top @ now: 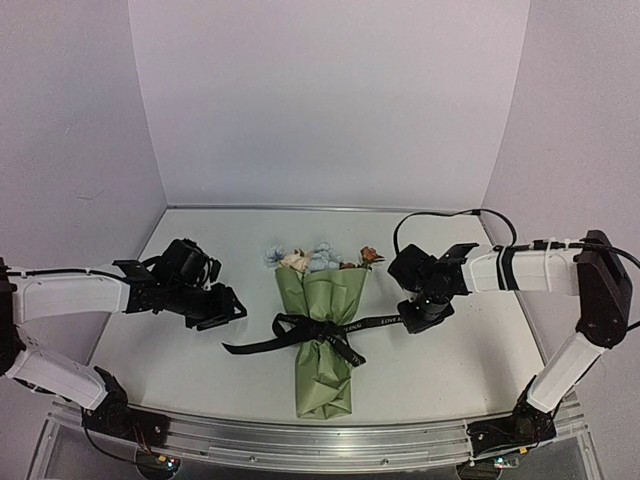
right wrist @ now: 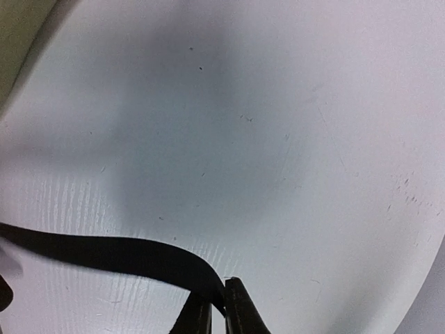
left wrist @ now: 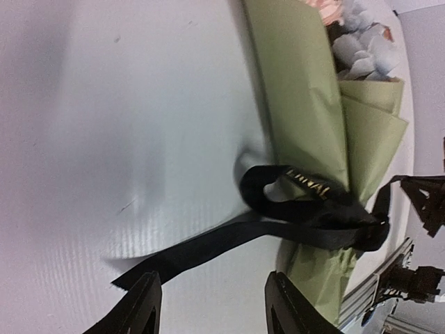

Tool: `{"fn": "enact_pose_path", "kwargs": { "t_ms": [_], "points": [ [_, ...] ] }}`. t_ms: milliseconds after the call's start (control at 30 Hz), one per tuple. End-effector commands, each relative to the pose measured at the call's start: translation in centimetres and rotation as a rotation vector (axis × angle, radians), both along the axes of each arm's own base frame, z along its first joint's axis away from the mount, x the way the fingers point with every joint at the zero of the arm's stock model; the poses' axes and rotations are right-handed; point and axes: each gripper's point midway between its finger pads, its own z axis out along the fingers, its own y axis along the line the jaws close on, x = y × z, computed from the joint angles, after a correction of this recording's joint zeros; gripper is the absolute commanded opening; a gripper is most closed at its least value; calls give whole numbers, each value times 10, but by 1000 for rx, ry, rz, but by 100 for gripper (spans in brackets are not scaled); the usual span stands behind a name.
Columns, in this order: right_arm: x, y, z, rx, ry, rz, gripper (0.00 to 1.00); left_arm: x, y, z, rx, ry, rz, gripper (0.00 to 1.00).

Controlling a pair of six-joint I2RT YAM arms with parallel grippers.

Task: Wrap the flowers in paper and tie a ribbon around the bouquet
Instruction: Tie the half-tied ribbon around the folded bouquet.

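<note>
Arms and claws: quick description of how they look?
Left arm and right arm: white tubular links, black joints, thin black cables along them; one cable loops above the right wrist. Left claw and right claw: black, two flat tapered fingers each.

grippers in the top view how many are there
2. The left gripper sits left of the bouquet, jaws open. The right gripper sits right of it, pinching the ribbon at its end. Neither is hidden.
</note>
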Motion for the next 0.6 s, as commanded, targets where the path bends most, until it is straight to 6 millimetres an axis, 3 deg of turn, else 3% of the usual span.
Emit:
{"fn": "enact_pose_path", "kwargs": {
  "t_ms": [0, 67, 167, 567],
  "points": [
    [2, 8, 16, 53, -10, -13, 32, 19, -42, 15, -68, -54, -80, 54],
    [0, 8, 20, 74, -13, -19, 43, 23, -54, 9, -63, -47, -96, 55],
    [-6, 12, 28, 131, -7, -33, 50, 28, -72, 0, -73, -37, -111, 58],
    [-26, 43, 36, 342, 16, 34, 51, 41, -89, -46, 23, 32, -89, 53]
  ]
}}
